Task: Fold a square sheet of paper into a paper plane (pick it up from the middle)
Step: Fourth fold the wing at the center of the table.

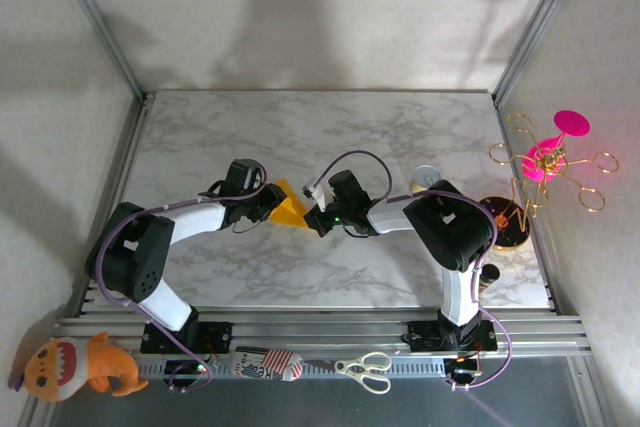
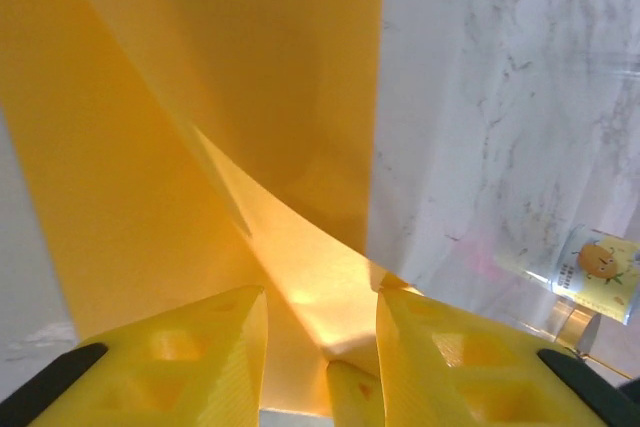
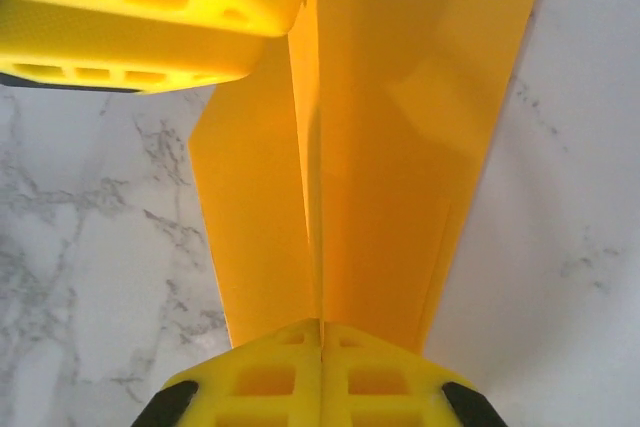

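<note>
Spanning gap between both arms at middle of marble table, part-folded paper plane is found with long axis and centre crease laid straight from right gripper toward left gripper. Right jaws are pressed together on crease. Left jaws are seen part-way apart, hovering over paper near crease.

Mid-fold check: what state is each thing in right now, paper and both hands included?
square sheet of paper: partly folded, with a lengthwise crease, spanning between the two hands.
right hand: shut on the sheet's end.
left hand: partly open, with both fingers above the sheet.
scissors: closed, lying flat.
can: upright.
</note>
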